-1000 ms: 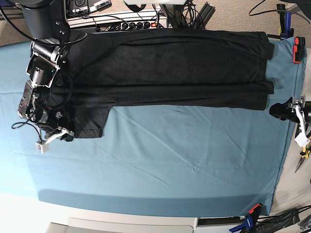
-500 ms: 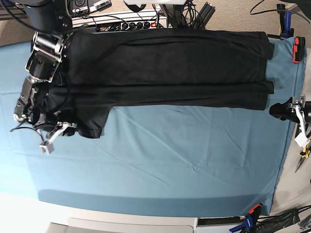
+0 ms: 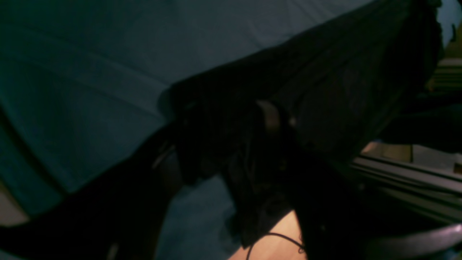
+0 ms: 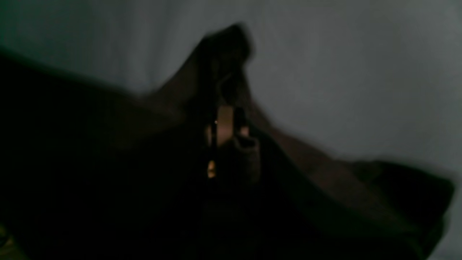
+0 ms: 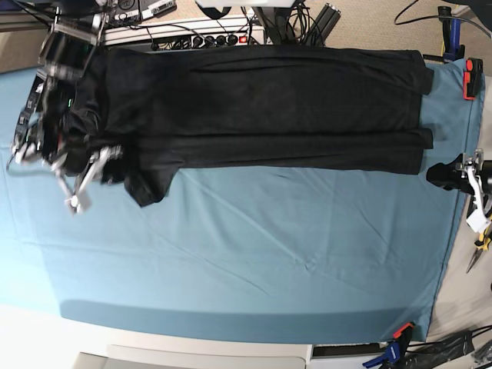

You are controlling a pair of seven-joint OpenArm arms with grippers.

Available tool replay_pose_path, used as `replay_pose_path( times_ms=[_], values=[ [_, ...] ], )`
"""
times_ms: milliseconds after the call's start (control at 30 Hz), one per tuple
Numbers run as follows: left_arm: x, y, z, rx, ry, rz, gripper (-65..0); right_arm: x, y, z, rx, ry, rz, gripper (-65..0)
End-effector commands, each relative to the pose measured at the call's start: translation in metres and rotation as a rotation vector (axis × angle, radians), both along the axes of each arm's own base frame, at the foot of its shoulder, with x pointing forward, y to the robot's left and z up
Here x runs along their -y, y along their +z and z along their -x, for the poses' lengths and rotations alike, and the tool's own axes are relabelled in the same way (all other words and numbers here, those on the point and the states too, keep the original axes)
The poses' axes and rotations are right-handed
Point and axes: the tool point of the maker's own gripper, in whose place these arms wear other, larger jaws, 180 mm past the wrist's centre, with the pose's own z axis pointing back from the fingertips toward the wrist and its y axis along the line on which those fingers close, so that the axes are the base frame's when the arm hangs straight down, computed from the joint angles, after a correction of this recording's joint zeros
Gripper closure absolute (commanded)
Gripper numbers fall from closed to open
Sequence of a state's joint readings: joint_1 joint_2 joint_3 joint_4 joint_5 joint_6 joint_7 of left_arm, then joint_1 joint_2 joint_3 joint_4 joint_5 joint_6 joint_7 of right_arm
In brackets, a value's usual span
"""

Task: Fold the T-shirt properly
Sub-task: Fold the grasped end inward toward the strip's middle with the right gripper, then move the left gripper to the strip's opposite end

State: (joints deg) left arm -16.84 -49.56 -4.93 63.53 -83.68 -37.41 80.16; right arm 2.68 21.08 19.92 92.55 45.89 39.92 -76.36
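Currently the T-shirt (image 5: 261,108) is lying stretched along the far side of the teal-covered counter (image 5: 254,246). The right tool (image 5: 115,165) is pinching its sleeve, clamped together on the fabric. The left tool (image 5: 461,171) is hovering at the counter's edge just past the shirt's end; its jaws are part open and empty.

Right wrist view blurred and dark — T-shirt (image 4: 325,187) fabric hides the fingers (image 4: 225,124).
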Motion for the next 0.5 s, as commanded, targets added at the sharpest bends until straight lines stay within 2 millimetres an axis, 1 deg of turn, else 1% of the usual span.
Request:
replay_pose_path(
  times_ms=[0,233,367,467],
  values=[
    [-0.007,0.018,-0.009,0.048,0.005,-0.005,-24.9,0.000,0.015,0.000,0.052,0.018,0.008,0.0],
    [-0.007,0.018,-0.009,0.048,0.005,-0.005,-24.9,-0.024,0.008,0.064,0.010,0.121,0.090,0.0],
    [-0.007,0.018,-0.009,0.048,0.005,-0.005,-24.9,-0.037,0.009,0.092,-0.005,0.172,0.118,0.0],
    [-0.007,0.018,-0.009,0.048,0.005,-0.005,-24.9,-0.044,0.010,0.109,-0.018,0.200,0.129,0.0]
  ],
)
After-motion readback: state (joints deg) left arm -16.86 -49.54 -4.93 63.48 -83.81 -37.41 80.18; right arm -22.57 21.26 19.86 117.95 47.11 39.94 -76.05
